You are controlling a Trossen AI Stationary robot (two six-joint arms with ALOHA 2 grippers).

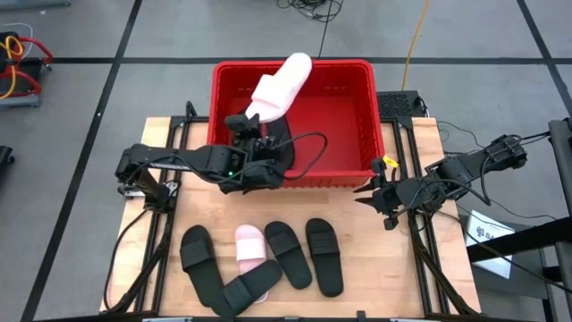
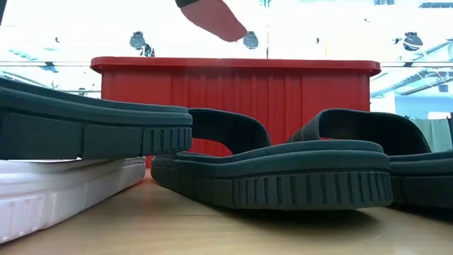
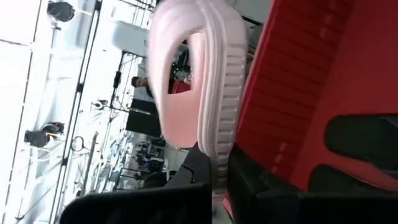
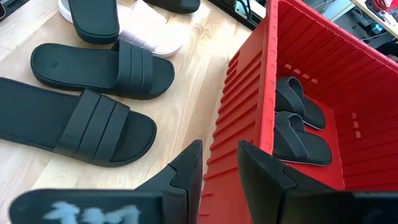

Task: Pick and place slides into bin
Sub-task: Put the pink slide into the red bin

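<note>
Wooden table (image 1: 402, 268), red bin (image 1: 375, 107) at its far edge.
Left gripper (image 1: 255, 121) pinches a pink slide (image 1: 281, 85) over the bin; right gripper (image 1: 374, 192) (beside the bin) stands slightly parted, empty.

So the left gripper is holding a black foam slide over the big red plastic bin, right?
Not quite. The slide is light pink, not black. The high view shows the left gripper shut on it over the big red plastic bin.

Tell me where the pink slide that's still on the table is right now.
In the high view the pink slide lies on the table's front part, between black slides, with one black slide's end overlapping its front end.
</note>
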